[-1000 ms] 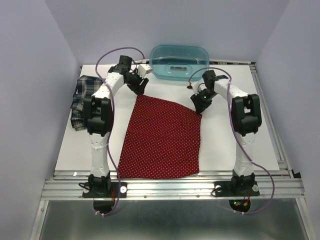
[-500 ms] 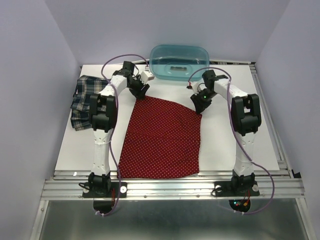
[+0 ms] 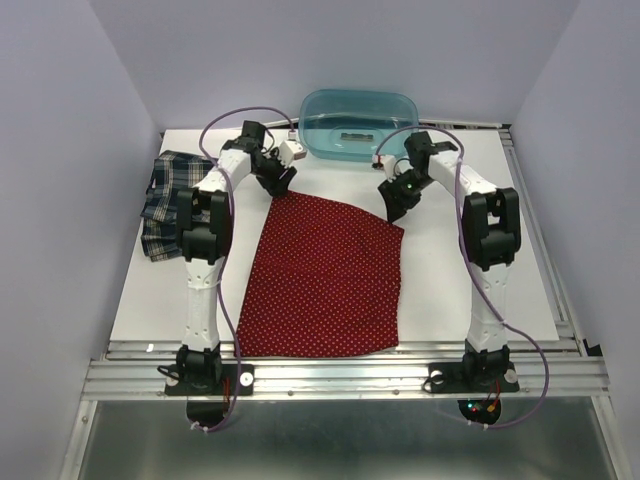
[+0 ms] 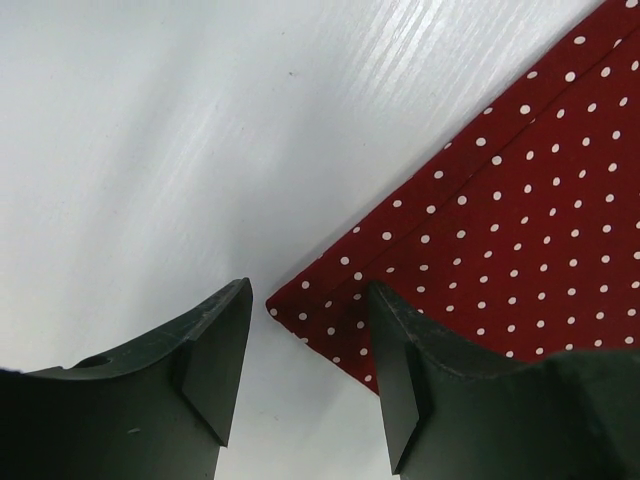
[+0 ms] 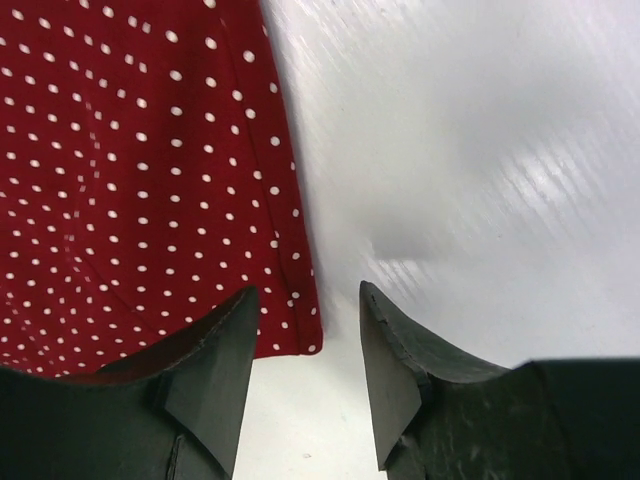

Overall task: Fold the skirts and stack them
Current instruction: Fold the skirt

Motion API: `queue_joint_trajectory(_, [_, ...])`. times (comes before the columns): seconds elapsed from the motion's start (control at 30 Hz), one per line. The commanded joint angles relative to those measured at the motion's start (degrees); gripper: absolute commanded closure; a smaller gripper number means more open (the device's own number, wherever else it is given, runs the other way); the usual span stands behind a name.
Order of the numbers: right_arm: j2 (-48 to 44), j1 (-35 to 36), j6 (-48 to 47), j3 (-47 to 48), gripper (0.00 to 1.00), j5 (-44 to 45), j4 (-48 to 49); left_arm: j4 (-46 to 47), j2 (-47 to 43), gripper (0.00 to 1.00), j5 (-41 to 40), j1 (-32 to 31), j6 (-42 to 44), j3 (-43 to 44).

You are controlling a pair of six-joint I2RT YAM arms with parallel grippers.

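My left gripper (image 4: 308, 335) is apart, and the far left corner of the red skirt (image 3: 325, 280) sits between its fingers, low over the white counter (image 3: 450, 280). I can't tell whether they touch the cloth. My right gripper (image 5: 305, 335) is apart too, with the far right corner of the red skirt in its gap. The red skirt lies spread flat mid-counter between the two arms. The plaid skirt (image 3: 163, 203) sits folded by the left edge, well apart from it. A teal tub (image 3: 360, 122) stands at the far edge.
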Motion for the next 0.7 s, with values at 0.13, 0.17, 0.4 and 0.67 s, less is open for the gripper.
queue_joint_trajectory(0.13, [2.26,-0.10,-2.78,4.51,0.49,-3.71,-7.12,-0.25,-0.72,0.39,2.14,0.22,1.85,5.83])
queue_joint_trajectory(0.17, [2.62,-0.10,-3.22,4.33,0.49,-3.71,-8.08,-0.42,-0.28,0.39,2.32,0.22,2.03,6.18])
queue_joint_trajectory(0.4, [3.94,-0.10,-4.72,0.47,0.49,-3.88,-8.44,-3.14,1.91,0.40,1.71,0.22,5.10,7.24])
queue_joint_trajectory(0.67, [4.38,-0.10,-4.72,-1.38,0.57,-1.69,-6.33,-6.66,4.55,0.40,0.56,0.22,8.09,7.67])
